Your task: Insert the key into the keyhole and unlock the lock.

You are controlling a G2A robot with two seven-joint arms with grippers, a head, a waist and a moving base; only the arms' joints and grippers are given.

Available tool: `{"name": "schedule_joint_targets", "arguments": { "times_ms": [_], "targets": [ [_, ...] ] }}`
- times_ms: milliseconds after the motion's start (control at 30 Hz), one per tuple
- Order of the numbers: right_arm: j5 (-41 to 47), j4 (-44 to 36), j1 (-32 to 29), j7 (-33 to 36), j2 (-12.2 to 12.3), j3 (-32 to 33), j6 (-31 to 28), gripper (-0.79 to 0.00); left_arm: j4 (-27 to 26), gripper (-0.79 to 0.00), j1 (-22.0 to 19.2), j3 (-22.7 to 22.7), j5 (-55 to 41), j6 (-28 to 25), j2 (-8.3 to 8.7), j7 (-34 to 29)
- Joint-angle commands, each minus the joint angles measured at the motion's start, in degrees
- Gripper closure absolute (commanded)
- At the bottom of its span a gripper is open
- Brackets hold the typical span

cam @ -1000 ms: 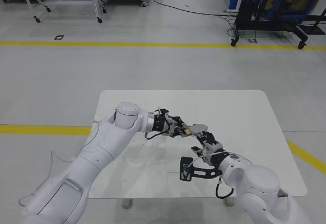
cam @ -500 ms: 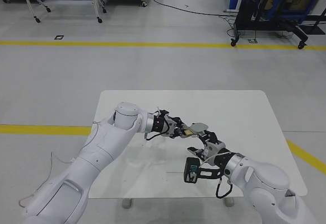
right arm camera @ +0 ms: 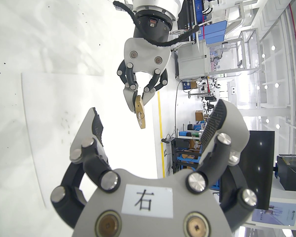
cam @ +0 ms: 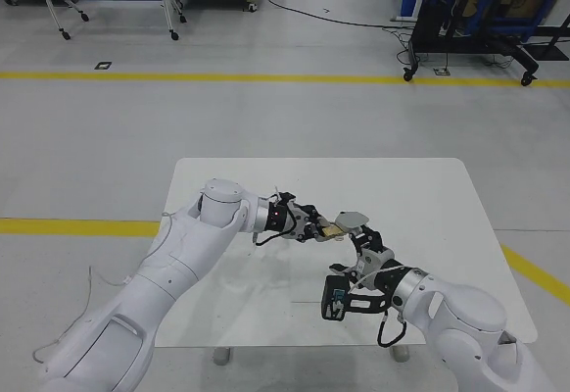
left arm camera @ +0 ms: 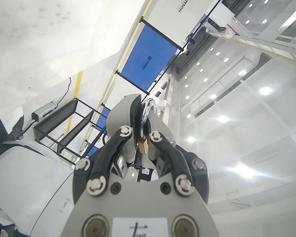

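The brass lock (right arm camera: 139, 114) is held in the air over the middle of the tabletop (cam: 412, 186), well in from every edge. The left jaws are closed on it, pinching one end between the fingertips (right arm camera: 128, 97) while the rest of the brass body sticks out past them. In the left wrist view a brass part (left arm camera: 143, 146) and a curved silver part (left arm camera: 146, 114) sit between the two pads. The right jaws stand wide open just beside the lock, facing it from the side of the tabletop's near edge, not touching it and holding nothing. In the top view the lock (cam: 332, 229) lies between the two wrists.
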Motion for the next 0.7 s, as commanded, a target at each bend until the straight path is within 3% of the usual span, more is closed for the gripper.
{"name": "schedule_joint_targets", "arguments": {
  "times_ms": [0, 67, 200, 300, 467, 633, 667],
  "targets": [
    [0.0, 0.0, 0.0, 0.0, 0.0, 0.0, 0.0, -0.785, -0.1, 0.000, 1.9, -1.2, -1.1, -3.5, 0.20, 1.7],
    [5.0, 1.2, 0.4, -1.9, -0.2, 1.2, 2.2, -0.785, -0.4, 0.000, 4.0, -2.8, -2.2, -7.8, 0.55, 2.8],
    [18.8, 5.9, 4.0, -8.9, -0.2, 6.1, -3.2, -0.785, -1.6, 0.000, 7.6, -5.9, -4.6, -14.6, 1.16, 3.7],
    [23.1, 9.0, 7.6, -10.3, 0.0, 7.3, -7.7, -0.785, -2.2, 0.000, 8.9, -6.8, -5.3, -16.2, 1.35, 3.6],
    [23.3, 12.7, 13.1, -10.1, -0.1, 3.2, -11.2, -0.776, -2.0, 0.000, 8.8, -7.4, -5.8, -16.4, 1.24, 3.8],
    [23.8, 14.0, 15.8, -10.6, 0.1, 1.0, -15.3, -0.576, -0.3, 0.000, 8.6, -8.4, -7.7, -16.4, 1.16, 2.6],
    [23.6, 14.2, 16.3, -9.9, 0.2, 0.8, -16.0, -0.397, 0.4, 0.000, 8.4, -8.6, -8.0, -16.2, 1.14, 2.3]
  ]
}}
